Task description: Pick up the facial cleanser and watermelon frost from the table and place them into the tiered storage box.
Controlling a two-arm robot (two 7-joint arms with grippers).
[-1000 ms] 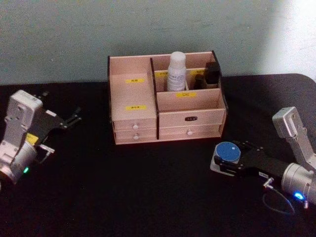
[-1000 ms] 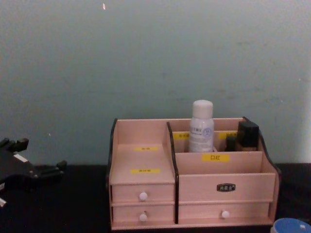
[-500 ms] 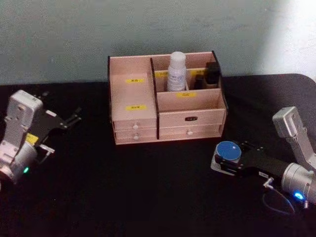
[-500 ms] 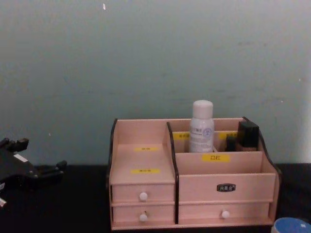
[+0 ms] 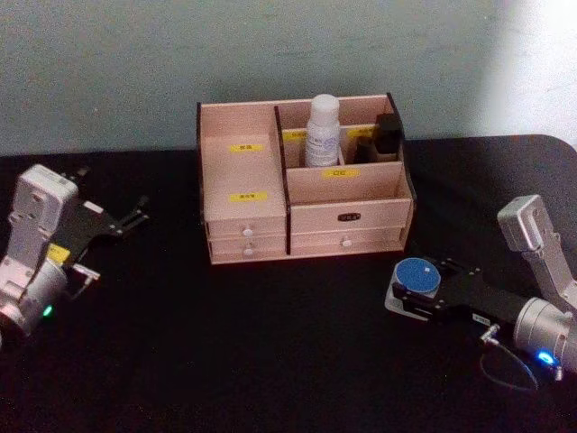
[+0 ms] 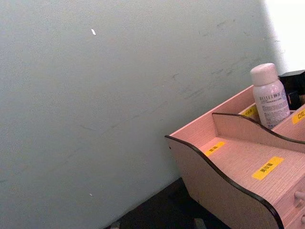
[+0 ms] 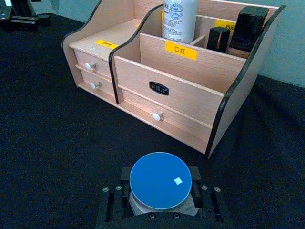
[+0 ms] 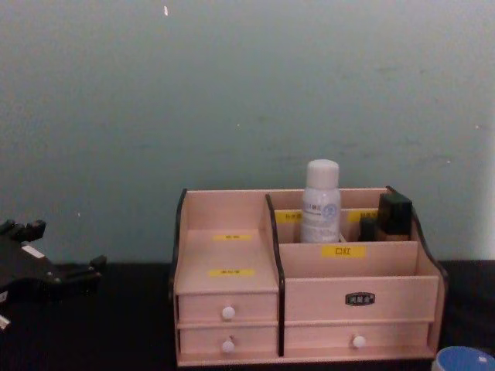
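Right pincer [image 5: 415,287], clamped on blue-lidded jar [image 5: 417,273], unmoved on tabletop [image 5: 270,343] near-right of storage box [image 5: 243,171]; lift pending. Left pincer [image 5: 133,215] spread, parked left.

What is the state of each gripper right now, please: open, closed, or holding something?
Left gripper: open, holding nothing.
Right gripper: closed on the blue-lidded jar.
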